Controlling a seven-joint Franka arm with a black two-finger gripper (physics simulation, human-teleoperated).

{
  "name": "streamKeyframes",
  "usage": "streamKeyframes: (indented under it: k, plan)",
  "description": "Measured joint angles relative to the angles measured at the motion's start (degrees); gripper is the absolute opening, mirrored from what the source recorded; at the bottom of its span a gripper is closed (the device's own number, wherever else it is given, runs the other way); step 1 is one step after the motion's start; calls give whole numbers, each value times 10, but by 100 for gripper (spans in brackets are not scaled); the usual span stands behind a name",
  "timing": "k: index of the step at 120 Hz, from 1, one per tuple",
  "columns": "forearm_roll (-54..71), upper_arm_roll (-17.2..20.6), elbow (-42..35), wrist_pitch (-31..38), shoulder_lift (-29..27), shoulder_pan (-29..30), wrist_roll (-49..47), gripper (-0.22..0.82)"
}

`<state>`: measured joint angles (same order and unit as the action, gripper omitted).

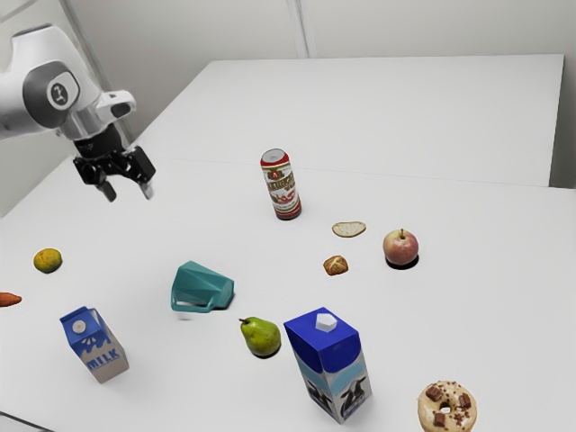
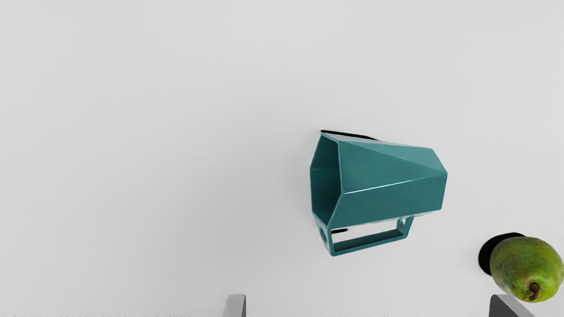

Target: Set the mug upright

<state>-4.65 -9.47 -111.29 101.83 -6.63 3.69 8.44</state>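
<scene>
Mug (image 2: 387,185) on its side, teal inside

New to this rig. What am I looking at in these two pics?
A robot arm with a two-fingered tool, over a white table. The exterior view comes from a camera beside the arm; the wrist view from one on its hand, fingertips at the bottom edge.

On the table: a teal mug lying on its side, pear, apple, orange-green fruit, milk carton, larger blue-topped carton, red can, donut, bread slice.

The tool is open, holding nothing.
</scene>
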Motion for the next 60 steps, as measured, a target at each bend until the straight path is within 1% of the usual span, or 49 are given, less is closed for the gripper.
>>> streamKeyframes:
  k: [18, 31, 60]
  plan:
    - [-81, 0, -65, 3, 2, 23, 2, 60]
    - [-120, 0, -93, 4, 18, 39, 3, 60]
    - [-171, -1, -98, 7, 66, 49, 6, 60]
